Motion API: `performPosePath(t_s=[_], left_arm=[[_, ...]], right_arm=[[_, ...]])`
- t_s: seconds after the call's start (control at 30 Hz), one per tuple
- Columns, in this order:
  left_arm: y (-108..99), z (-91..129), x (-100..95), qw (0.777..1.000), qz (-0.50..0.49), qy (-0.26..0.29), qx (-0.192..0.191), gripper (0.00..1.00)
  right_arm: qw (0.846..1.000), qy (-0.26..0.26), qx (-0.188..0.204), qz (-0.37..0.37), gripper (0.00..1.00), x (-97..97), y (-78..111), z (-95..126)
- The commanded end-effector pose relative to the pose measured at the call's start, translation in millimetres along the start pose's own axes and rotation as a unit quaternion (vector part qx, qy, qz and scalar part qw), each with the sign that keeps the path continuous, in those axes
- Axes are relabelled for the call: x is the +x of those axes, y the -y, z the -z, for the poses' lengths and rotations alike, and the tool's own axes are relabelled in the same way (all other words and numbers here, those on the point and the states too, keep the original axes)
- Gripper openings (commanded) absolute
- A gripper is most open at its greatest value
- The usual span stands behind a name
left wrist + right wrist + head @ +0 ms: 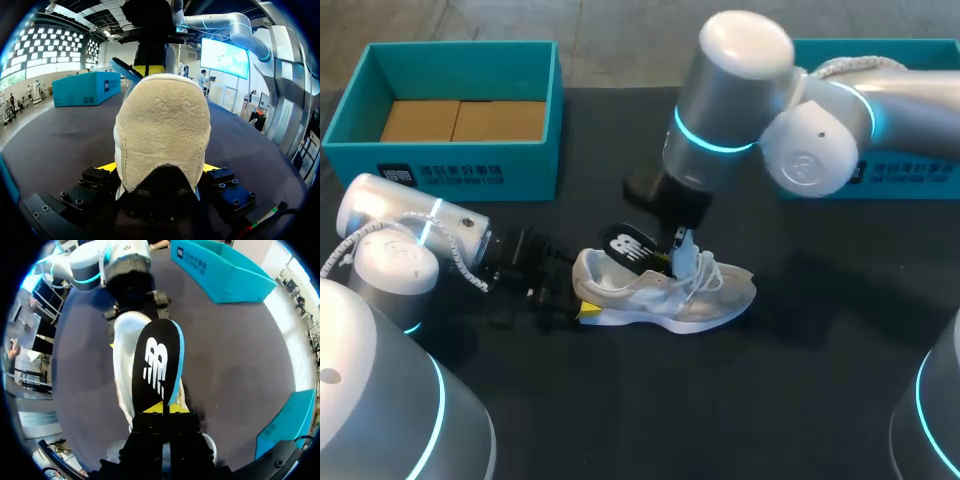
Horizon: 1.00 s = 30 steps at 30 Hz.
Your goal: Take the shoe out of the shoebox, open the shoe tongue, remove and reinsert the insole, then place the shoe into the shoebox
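Pinching insole (157, 360), seemingly, right hand (162, 409) overhead.

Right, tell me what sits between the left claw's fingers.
The shoe's heel: the left claw clamps it from both sides, seen in the left wrist view. The right claw pinches the insole.

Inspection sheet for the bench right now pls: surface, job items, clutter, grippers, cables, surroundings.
Surface: black table, bare in front.
Job's things: shoe on its sole on the table, outside both boxes; insole partly out of it; left shoebox open, brown cardboard inside; right shoebox mostly hidden by the right arm.
Clutter: nothing seen.
Grippers: left gripper fingers clamp the shoe's heel; right gripper fingers pinch the insole's middle.
Cables: white cable looped at the left wrist, clear of the shoe.
Surroundings: people, workstations and a large screen beyond the table.
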<state>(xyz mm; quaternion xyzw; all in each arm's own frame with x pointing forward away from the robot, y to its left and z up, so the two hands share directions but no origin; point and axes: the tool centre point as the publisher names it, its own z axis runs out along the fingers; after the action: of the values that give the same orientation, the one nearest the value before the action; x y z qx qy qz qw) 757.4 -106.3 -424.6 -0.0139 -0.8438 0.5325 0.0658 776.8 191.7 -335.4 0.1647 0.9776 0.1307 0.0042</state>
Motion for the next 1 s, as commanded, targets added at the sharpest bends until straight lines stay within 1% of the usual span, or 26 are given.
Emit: performPosePath(t_s=[0.03, 0.07, 0.1, 0.17, 0.2, 0.27, 0.33, 0.37, 0.47, 0.63, 0.73, 1.0], left_arm=[[-2, 0, -0.2, 1.0, 0.0, 0.0, -0.001, 0.0], [-2, 0, -0.2, 1.0, 0.0, 0.0, -0.001, 0.0], [-2, 0, -0.2, 1.0, 0.0, 0.0, -0.001, 0.0], [-2, 0, -0.2, 1.0, 0.0, 0.0, -0.001, 0.0], [-2, 0, -0.2, 1.0, 0.0, 0.0, -0.001, 0.0], [-2, 0, -0.2, 1.0, 0.0, 0.0, -0.001, 0.0], [-2, 0, -0.2, 1.0, 0.0, 0.0, -0.001, 0.0], [-2, 0, -0.2, 1.0, 0.0, 0.0, -0.001, 0.0], [-2, 0, -0.2, 1.0, 0.0, 0.0, -0.001, 0.0], [-2, 0, -0.2, 1.0, 0.0, 0.0, -0.001, 0.0], [-2, 0, -0.2, 1.0, 0.0, 0.0, -0.001, 0.0], [-2, 0, -0.2, 1.0, 0.0, 0.0, -0.001, 0.0]], right_arm=[[0.999, -0.018, -0.042, 0.017, 0.0, -0.2, -7.1, 10], [0.999, -0.018, -0.042, 0.017, 0.0, -0.2, -7.1, 10], [0.998, -0.029, -0.049, 0.033, 0.0, 1.7, -17.3, 13], [0.998, -0.032, -0.051, 0.036, 0.0, 2.3, -20.2, 13], [0.996, -0.042, -0.051, 0.051, 0.0, 4.1, -28.9, 12], [0.996, -0.044, -0.052, 0.054, 0.0, 4.5, -31.7, 12], [0.995, -0.052, -0.062, 0.065, 0.0, 5.9, -40.1, 10], [0.995, -0.052, -0.062, 0.065, 0.0, 5.9, -40.1, 10], [0.992, -0.064, -0.083, 0.074, 0.0, 8.1, -52.1, 9], [0.988, -0.077, -0.093, 0.092, 0.0, 12.6, -67.6, 3], [0.987, -0.082, -0.098, 0.098, 0.0, 13.7, -71.8, 1], [0.985, -0.092, -0.11, 0.096, 0.0, 13.1, -73.1, -1]])
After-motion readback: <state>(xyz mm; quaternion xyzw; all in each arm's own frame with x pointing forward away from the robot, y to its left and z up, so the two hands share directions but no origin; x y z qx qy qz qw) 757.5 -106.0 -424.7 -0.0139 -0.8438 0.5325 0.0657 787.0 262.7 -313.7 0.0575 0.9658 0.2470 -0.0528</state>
